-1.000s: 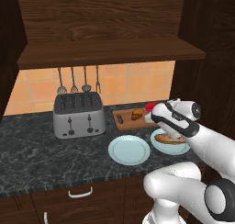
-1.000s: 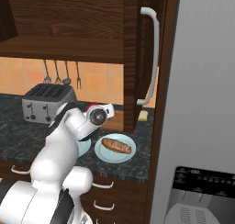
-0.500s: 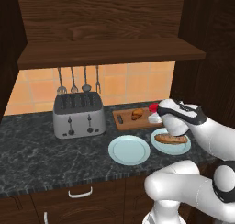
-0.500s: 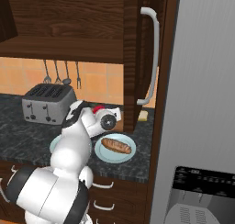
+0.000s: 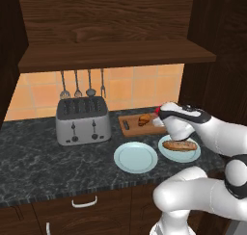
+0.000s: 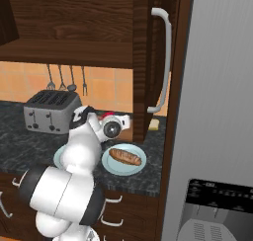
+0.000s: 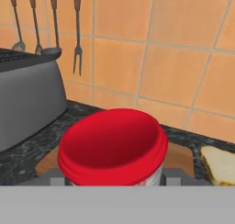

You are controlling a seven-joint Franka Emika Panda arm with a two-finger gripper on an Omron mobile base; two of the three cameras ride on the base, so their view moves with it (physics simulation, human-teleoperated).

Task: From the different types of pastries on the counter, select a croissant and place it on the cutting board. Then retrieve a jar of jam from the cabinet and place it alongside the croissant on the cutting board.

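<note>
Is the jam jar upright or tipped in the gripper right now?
Tipped a little: in the hand view the jam jar's red lid faces up at a slant, above the cutting board.

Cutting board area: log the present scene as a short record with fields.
cutting board: on the counter, right of the toaster
croissant: lying on the board
jar of jam: red lid up, gripped by the gripper over the board's right end
fingers: shut on the jar
baguette-like loaf: on the right light-blue plate
left light-blue plate: bare
bread slice: right of the board in the hand view
</note>
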